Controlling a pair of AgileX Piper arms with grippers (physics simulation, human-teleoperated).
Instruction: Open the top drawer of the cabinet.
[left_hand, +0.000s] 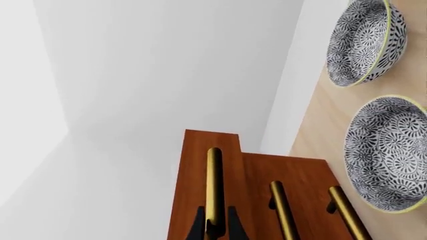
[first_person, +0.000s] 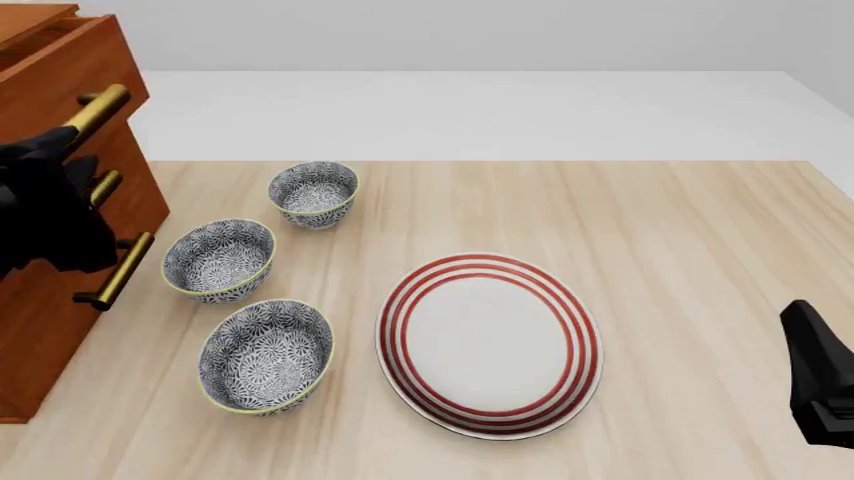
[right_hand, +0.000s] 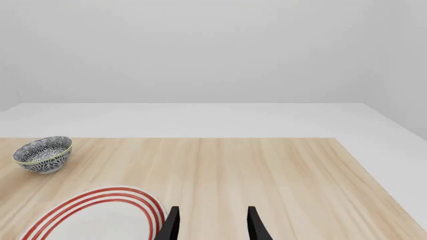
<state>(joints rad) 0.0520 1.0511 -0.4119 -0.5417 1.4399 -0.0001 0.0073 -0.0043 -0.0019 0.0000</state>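
The wooden table (first_person: 694, 260) carries the cabinet (first_person: 47, 330), three patterned bowls (first_person: 264, 355) and a red-ringed plate (first_person: 489, 345).

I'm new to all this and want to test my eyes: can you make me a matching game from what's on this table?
Things:
1. top drawer
2. plate
3. left gripper
4. right gripper

States:
A. open, holding nothing
B. pulled partly out
C. closed on a brass handle
D. white with red rings

Pairs: 1-B, 2-D, 3-C, 4-A
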